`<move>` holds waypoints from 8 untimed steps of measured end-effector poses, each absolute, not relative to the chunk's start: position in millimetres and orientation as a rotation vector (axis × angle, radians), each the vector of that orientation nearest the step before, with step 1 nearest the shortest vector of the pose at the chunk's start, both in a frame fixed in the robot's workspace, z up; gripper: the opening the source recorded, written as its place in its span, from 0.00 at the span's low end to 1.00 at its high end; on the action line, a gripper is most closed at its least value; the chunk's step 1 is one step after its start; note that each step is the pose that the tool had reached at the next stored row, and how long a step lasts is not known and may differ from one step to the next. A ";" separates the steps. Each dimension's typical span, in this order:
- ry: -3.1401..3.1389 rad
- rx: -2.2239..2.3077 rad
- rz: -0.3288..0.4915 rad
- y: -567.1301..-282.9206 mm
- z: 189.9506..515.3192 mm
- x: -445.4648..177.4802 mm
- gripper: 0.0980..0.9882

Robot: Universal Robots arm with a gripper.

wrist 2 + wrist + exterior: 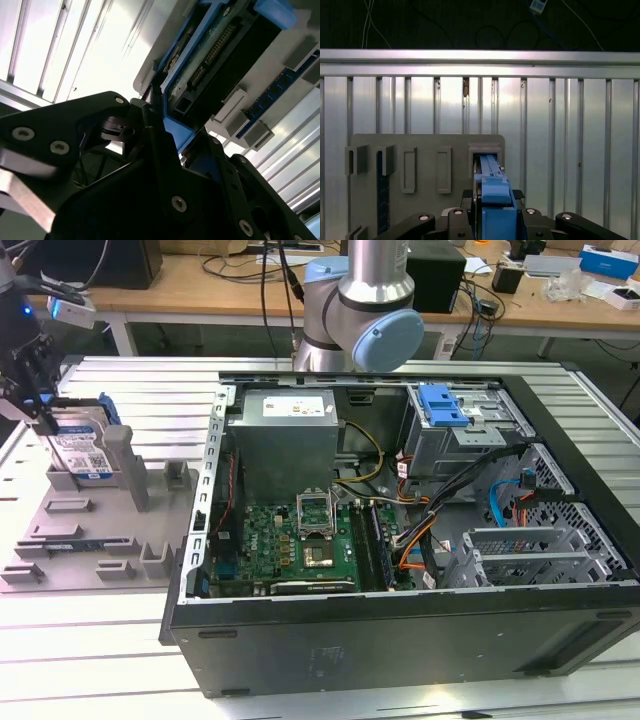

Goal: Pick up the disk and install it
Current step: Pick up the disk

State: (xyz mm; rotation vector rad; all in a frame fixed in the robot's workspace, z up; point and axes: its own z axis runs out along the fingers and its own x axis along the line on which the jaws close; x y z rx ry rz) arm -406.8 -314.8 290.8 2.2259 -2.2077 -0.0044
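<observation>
The disk (82,450) stands on edge in a slot of the grey fixture plate (70,535) at the exterior view's left, its blue-and-white label facing out. My gripper (40,418) comes down on its upper end. In the first wrist view the disk's blue carrier frame (493,187) sits tight between the two black fingers of the gripper (494,196), with its far end still in the slot. The second wrist view shows the disk's connector edge (212,52) and blue frame running into the gripper (170,131).
The open computer case (400,625) fills the exterior view's middle and right. Inside are the grey power supply (285,440), the motherboard (300,540) and a silver drive cage (470,445) with a blue latch (442,405). The arm's base (355,310) stands behind the case.
</observation>
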 end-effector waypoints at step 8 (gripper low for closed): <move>-2.208 2.226 -0.004 -314.8 290.7 -406.8 0.30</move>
